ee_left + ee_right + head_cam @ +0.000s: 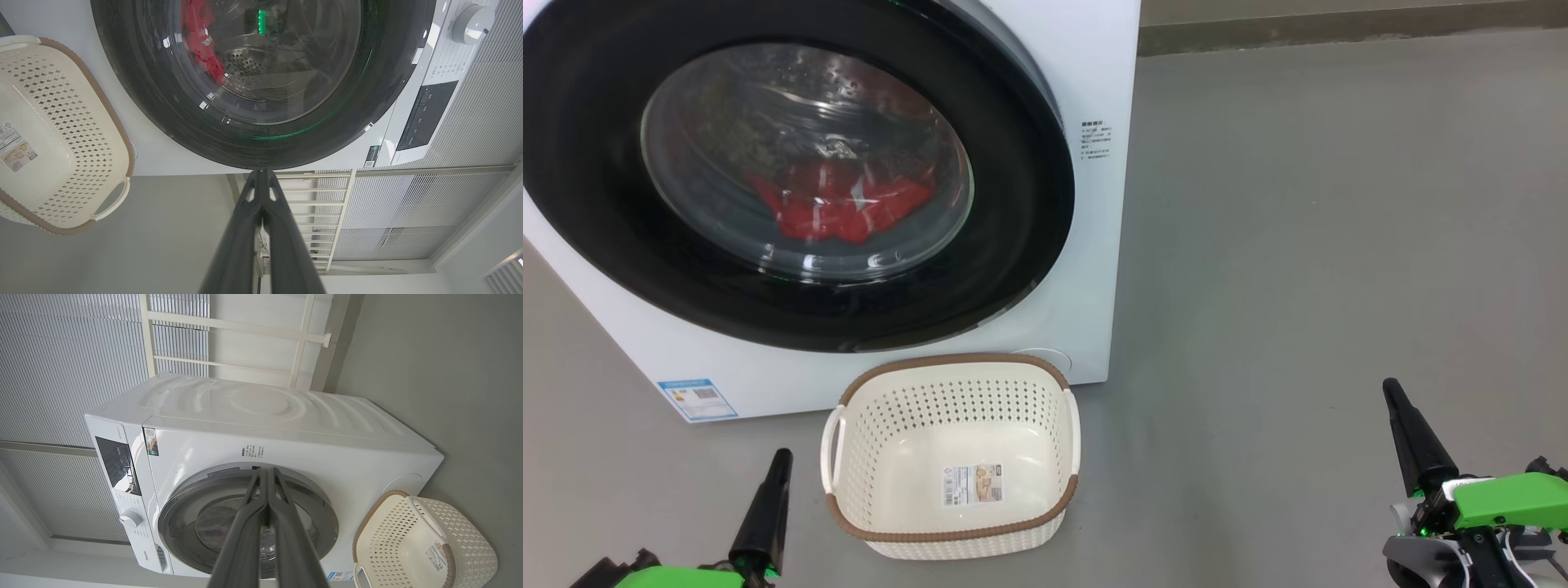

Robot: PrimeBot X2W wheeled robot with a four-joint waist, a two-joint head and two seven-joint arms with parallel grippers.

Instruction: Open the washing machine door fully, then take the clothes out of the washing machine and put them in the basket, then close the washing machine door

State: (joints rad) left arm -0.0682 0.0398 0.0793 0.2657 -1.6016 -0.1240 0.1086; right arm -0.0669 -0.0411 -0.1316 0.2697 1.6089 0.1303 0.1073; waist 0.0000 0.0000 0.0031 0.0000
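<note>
Left jaws and right jaws are pressed together, holding nothing, low on either side of the empty basket [947,361]. It stands on the floor just before the washing machine [1094,82]. The door [1013,204] appears shut, though I cannot see its latch. The clothes [841,208] lie behind the glass. Step in hand: opening. Next, I judge, I must hook the door's edge and swing it wide.

The grey floor [1298,245] carries the washing machine [1094,245] and (seemingly touching it) the basket [874,425].

Grey floor [1298,245] — white railing [147,335]
</note>
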